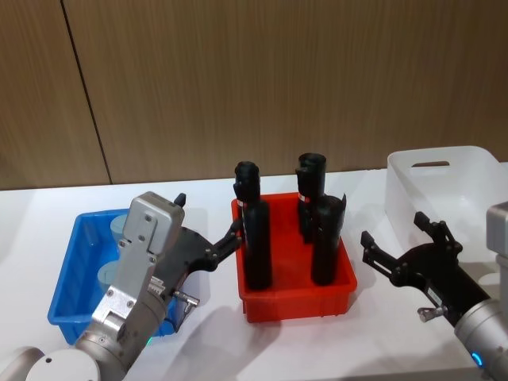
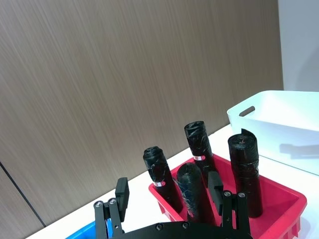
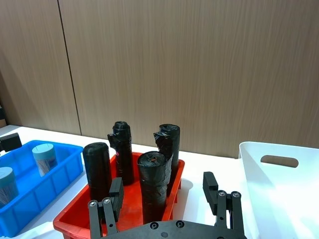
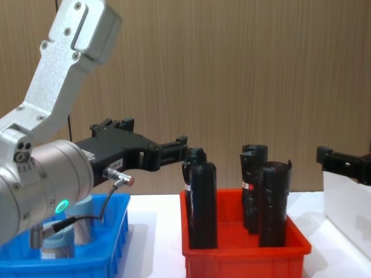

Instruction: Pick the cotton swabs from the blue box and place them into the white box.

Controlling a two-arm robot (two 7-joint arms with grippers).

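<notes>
Cotton swabs (image 1: 121,226): in the head view, two tubs stand upright in the blue box (image 1: 67,274), partly hidden by the left arm. The blue box lies at 9 o'clock from the red bin (image 1: 298,305), which holds four upright black rolls (image 1: 256,238). The white box (image 1: 444,178) stands at 2 o'clock from the red bin. All rest on the white table (image 1: 159,198). The left gripper (image 1: 208,216) is raised between the blue box and the red bin and aims toward 2 o'clock, fingers spread and holding nothing. The right gripper (image 1: 393,228) hovers at 3 o'clock from the red bin and aims toward 10 o'clock, fingers spread and holding nothing. Left wrist view: the fingers (image 2: 121,191) stand well apart, with the rolls beyond them. Right wrist view: the fingers (image 3: 209,185) stand well apart, and both tubs sit in the blue box beside the red bin. Chest view: the left forearm reaches level from 9 o'clock above the blue box, one fingertip just beside the nearest roll's top. The right gripper's tip enters at 3 o'clock.
</notes>
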